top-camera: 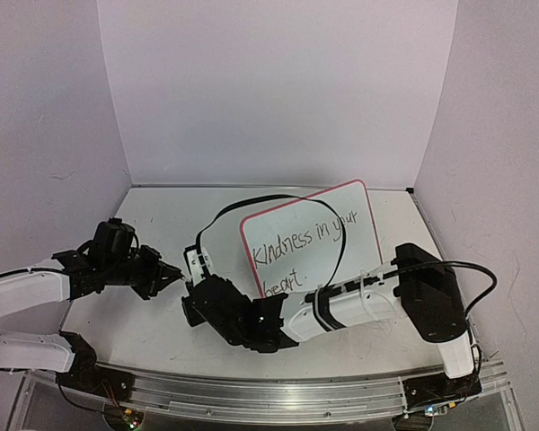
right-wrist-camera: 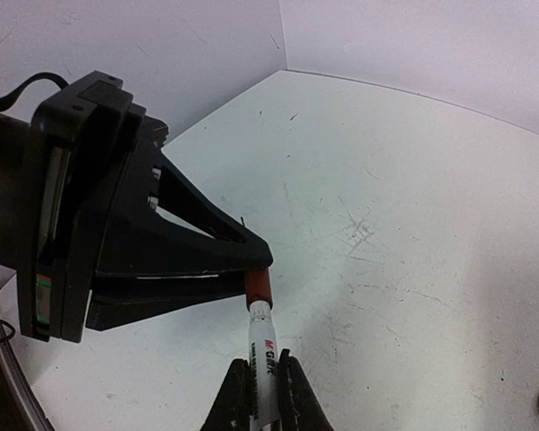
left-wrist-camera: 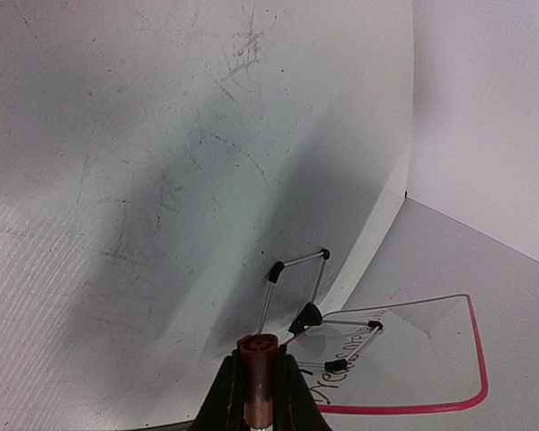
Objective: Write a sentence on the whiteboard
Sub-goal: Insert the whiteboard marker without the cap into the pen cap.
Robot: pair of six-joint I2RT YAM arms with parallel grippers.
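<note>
The whiteboard (top-camera: 314, 235), white with a pink-red rim, stands tilted at the middle right of the table. It carries the sentence (top-camera: 304, 241) "Kindness in your heart." in two black lines. In the left wrist view the whiteboard's rim (left-wrist-camera: 474, 377) and black clip feet (left-wrist-camera: 305, 316) show at lower right. My left gripper (top-camera: 172, 275) is shut on the marker's red-brown cap (left-wrist-camera: 257, 359). My right gripper (top-camera: 190, 301) is shut on the white marker barrel (right-wrist-camera: 264, 355). The cap (right-wrist-camera: 259, 284) sits on the barrel's end between the left gripper's black fingers (right-wrist-camera: 207, 260). The two grippers meet left of the board.
A black cable (top-camera: 242, 205) loops behind and over the board. White enclosure walls stand close on the left, back and right. An aluminium rail (top-camera: 278, 386) runs along the near edge. The scuffed white table (right-wrist-camera: 386, 233) lies under both grippers.
</note>
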